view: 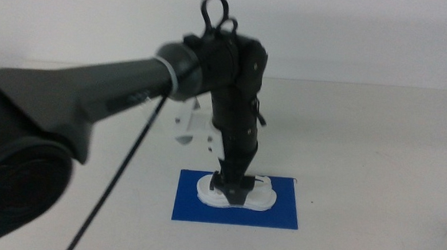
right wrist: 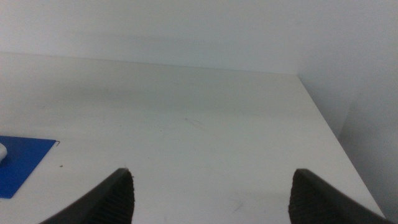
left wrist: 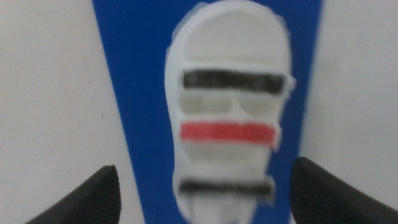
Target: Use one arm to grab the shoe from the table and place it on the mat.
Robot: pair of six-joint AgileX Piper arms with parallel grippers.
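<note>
The white shoe [view: 261, 197] with black and red straps lies flat on the blue mat [view: 280, 216] on the white table [view: 381, 153]. The left arm [view: 114, 92] reaches in from the left and points down over it. My left gripper [view: 231, 188] is just above the shoe's middle. In the left wrist view the shoe [left wrist: 227, 99] lies on the mat [left wrist: 137, 74], and my left gripper [left wrist: 205, 171] is open with its jaws wide on either side, not touching it. My right gripper [right wrist: 211, 177] is open and empty, out of the middle view.
The right wrist view shows a corner of the mat [right wrist: 22, 162] and bare table [right wrist: 205, 112] up to its far edge and side edge. A small white part [view: 190, 127] shows behind the left arm. A black cable [view: 120, 173] hangs from the arm.
</note>
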